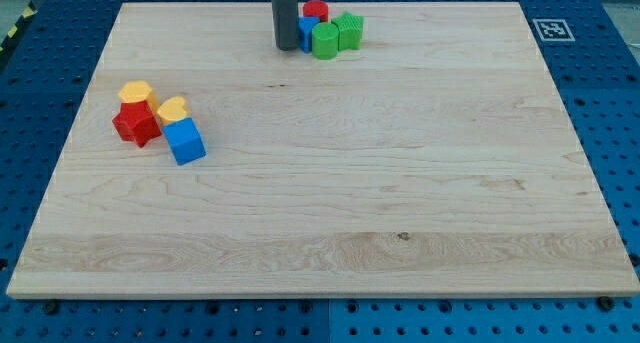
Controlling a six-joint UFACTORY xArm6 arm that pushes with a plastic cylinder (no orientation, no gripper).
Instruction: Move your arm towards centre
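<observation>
Eight blocks are sitting on the wooden board (400,183), in two clusters of four. Near the view's top, a red cylinder (316,10), a blue block (307,31), a green block (325,41) and a green star (349,30) are huddling together. The rod has no jaws to open or close; its tip (287,48) is resting just left of the blue block, well above the board's centre. At the view's left, a yellow hexagon (135,91), a red star (136,124), a yellow block (172,110) and a blue cube (185,141) are crowding together. A black-and-white marker tag (549,29) is showing no readable writing.
</observation>
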